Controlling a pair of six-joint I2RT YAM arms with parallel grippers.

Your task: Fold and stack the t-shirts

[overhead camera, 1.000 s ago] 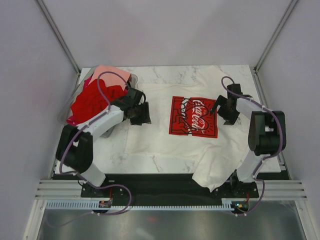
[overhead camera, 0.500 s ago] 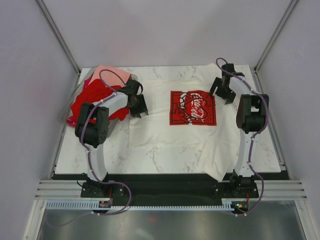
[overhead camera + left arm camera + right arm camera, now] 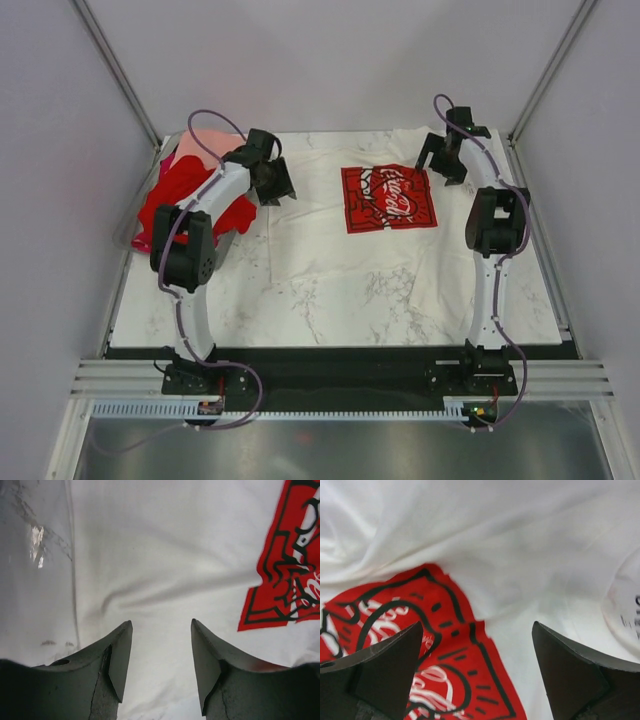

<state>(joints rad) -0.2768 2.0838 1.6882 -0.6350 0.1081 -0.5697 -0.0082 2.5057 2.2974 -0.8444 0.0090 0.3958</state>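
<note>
Nearest to us, on the arm-base side of the red print [image 3: 390, 198], the cream-white t-shirt [image 3: 340, 270] lies spread flat on the marble table [image 3: 180, 310]. Left of the print, our left gripper [image 3: 278, 188] hangs over the shirt's left part. Its jaws are apart, and we see only plain cloth between them. Just right of the print, our right gripper [image 3: 440, 165] stands with its jaws wide and empty above the cloth. Well left of the print, the red t-shirts [image 3: 185, 200] lie heaped, with the salmon-pink t-shirt [image 3: 205, 143] on their far side.
</note>
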